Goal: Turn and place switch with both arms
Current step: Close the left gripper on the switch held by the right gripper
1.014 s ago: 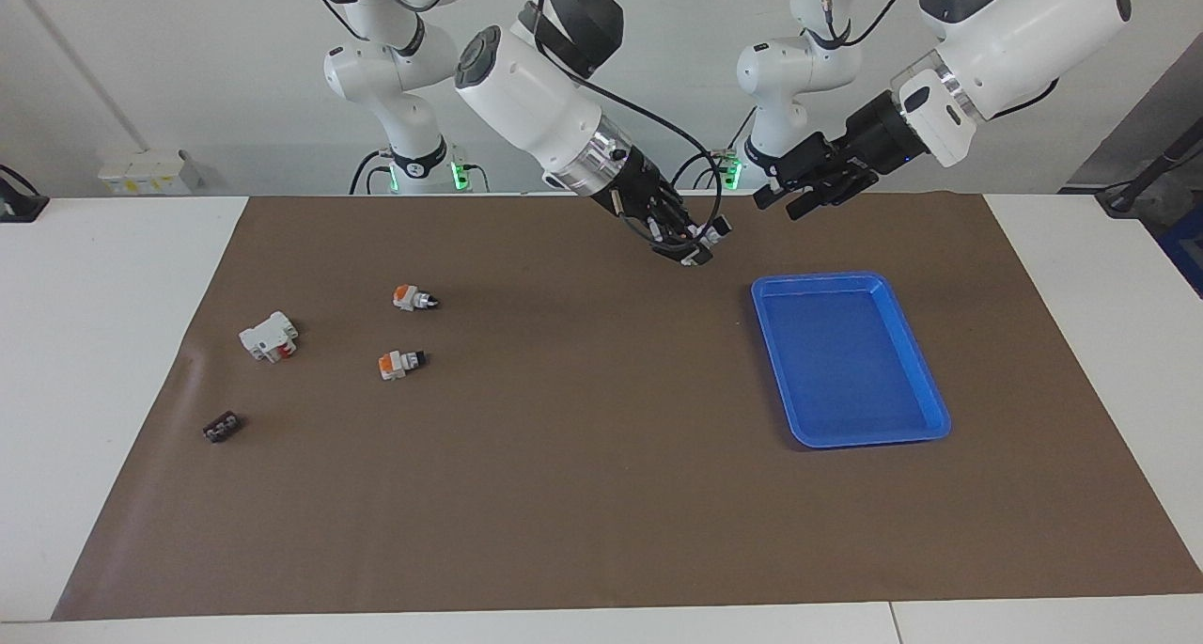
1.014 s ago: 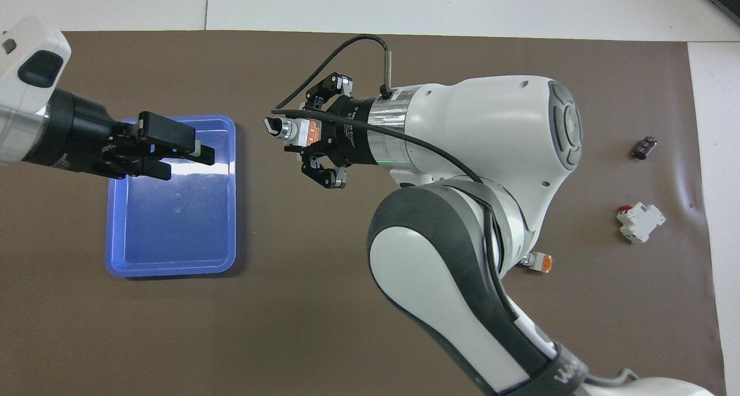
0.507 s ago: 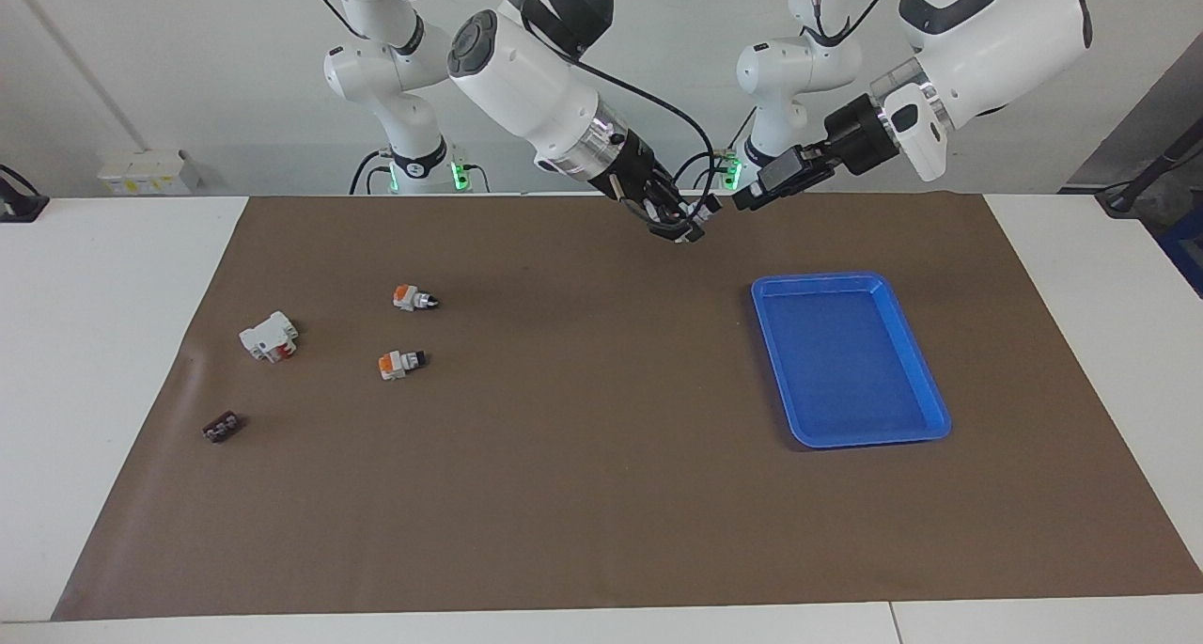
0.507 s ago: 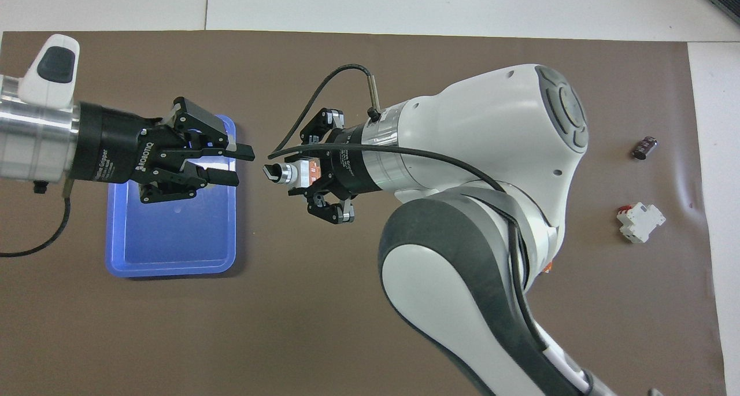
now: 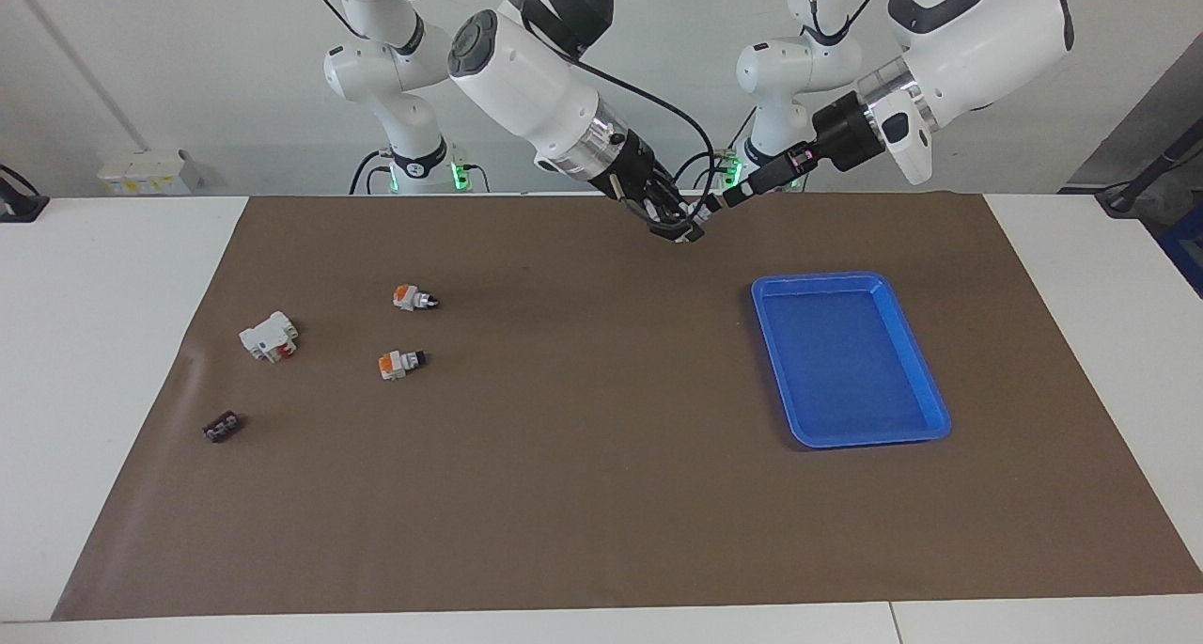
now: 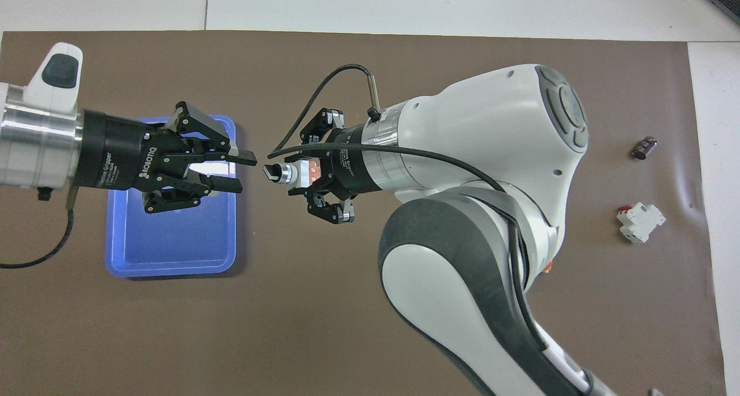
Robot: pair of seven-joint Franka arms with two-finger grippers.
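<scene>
a small switch, white-bodied with a black knob tip and an orange face, held up in the air over the brown mat, between the blue tray and the mat's middle, knob pointing toward the left arm's end of the table. clamped around its body by the right gripper, fingertips closed on it, outer links splayed to either side. reaching in from the right arm's end, the large white right arm.

just beside the knob, apart from it by a small gap, the left gripper, raised over the tray's edge, pointing straight at the switch. two black fingers parted with a narrow gap between them, nothing held. in the facing view both grippers meeting tip to tip above the mat's edge nearest the robots.

lying on the mat toward the right arm's end of the table: two more small switches with orange caps, a bigger white block with a red mark, and a tiny barrel-shaped black piece farthest from the robots. blue tray flat on the mat toward the left arm's end.
</scene>
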